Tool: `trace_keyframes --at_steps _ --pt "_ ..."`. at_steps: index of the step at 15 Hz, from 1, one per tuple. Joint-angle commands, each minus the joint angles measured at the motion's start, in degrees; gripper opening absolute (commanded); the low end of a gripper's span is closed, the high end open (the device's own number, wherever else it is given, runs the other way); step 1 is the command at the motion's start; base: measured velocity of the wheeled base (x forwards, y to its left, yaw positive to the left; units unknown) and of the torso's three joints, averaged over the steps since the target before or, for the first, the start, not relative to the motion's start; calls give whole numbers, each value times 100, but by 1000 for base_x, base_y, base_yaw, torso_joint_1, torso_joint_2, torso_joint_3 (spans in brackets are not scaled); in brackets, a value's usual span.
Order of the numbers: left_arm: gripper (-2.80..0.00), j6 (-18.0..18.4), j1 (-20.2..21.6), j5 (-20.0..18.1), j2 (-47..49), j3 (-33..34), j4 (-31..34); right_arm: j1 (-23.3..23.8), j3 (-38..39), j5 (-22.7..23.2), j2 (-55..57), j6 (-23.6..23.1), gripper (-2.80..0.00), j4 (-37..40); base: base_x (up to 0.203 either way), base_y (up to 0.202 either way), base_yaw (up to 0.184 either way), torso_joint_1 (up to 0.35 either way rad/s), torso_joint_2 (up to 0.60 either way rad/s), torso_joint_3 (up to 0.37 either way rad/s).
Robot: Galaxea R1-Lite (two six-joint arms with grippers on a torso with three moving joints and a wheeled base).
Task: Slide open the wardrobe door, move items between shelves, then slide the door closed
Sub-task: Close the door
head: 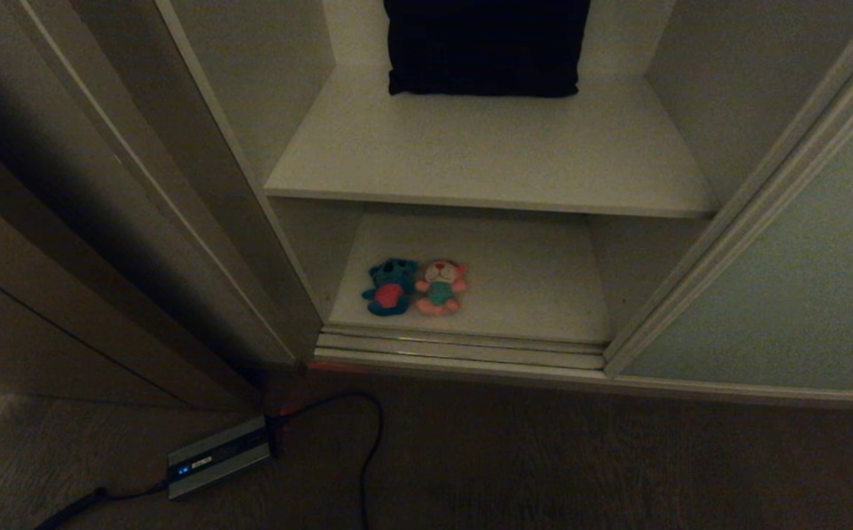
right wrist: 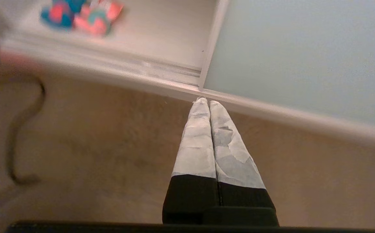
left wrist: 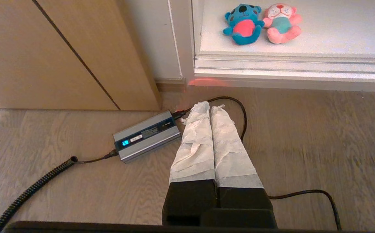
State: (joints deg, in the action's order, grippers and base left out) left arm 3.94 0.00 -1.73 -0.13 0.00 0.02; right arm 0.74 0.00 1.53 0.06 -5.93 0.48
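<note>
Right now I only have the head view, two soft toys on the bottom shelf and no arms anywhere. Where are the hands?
Observer: The left hand is shut and empty, low over the wooden floor, short of the wardrobe.
Operator: And the right one?
Observer: The right hand is shut and empty too, pointing at the bottom corner of the sliding door.
Operator: Anything near the left hand?
Observer: A grey charger box lies on the floor beside its fingers, and a black cable loops around its tip.
Operator: Are the toys touching?
Observer: Yes, the blue toy and the pink toy lie side by side, arms touching, near the front edge of the bottom shelf.
</note>
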Motion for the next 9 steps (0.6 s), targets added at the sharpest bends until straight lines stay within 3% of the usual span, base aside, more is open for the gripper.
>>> trace_keyframes --at_steps 1,3,6,9 --pt "-280 2 0 -3 22 0 -2 3 21 100 -5 -311 -280 13 0 0 0 0 0 0" --pt "-280 2 0 -3 22 0 -2 -3 -287 83 85 101 -280 154 0 0 0 0 0 0" --pt "-280 2 0 -3 22 0 -2 4 -2016 26 745 881 -280 858 0 0 0 0 0 0" --pt "-280 2 0 -3 22 0 -2 2 -3783 -129 1515 1280 -280 2208 0 0 0 0 0 0"
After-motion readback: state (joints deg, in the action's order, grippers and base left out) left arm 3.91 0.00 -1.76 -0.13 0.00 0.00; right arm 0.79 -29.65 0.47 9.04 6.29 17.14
